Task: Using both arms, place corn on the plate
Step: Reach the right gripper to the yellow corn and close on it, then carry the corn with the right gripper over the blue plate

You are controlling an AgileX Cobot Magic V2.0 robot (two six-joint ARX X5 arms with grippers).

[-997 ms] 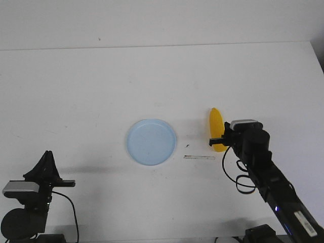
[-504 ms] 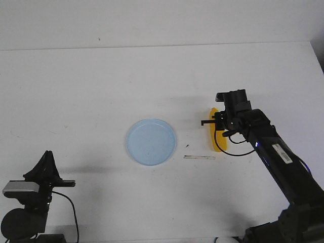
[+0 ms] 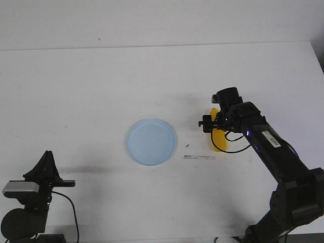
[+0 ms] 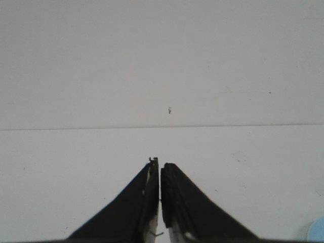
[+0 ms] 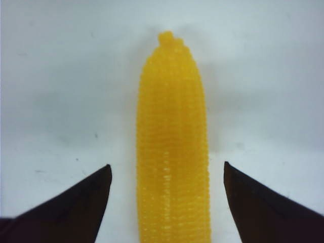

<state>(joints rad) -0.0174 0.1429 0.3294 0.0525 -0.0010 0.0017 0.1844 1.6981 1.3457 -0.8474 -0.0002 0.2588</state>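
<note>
The yellow corn [image 3: 218, 140] lies on the white table, right of the pale blue plate [image 3: 151, 142]. My right gripper [image 3: 213, 123] hangs over the corn's far part, partly hiding it. In the right wrist view the corn [image 5: 173, 147] lies lengthwise between the two open fingers, with a gap on each side, and the right gripper [image 5: 167, 172] is open around it. My left arm [image 3: 35, 187] rests at the front left, far from the plate. In the left wrist view the left gripper [image 4: 160, 164] is shut and empty. A sliver of the plate [image 4: 317, 230] shows there.
A thin pale strip [image 3: 199, 157] lies on the table between the plate and the corn's near end. The table's back edge [image 3: 152, 46] meets a white wall.
My right arm has swung forward and up over the corn, then settled slightly left and lower over its far part. The corn, plate and left arm have not moved.
</note>
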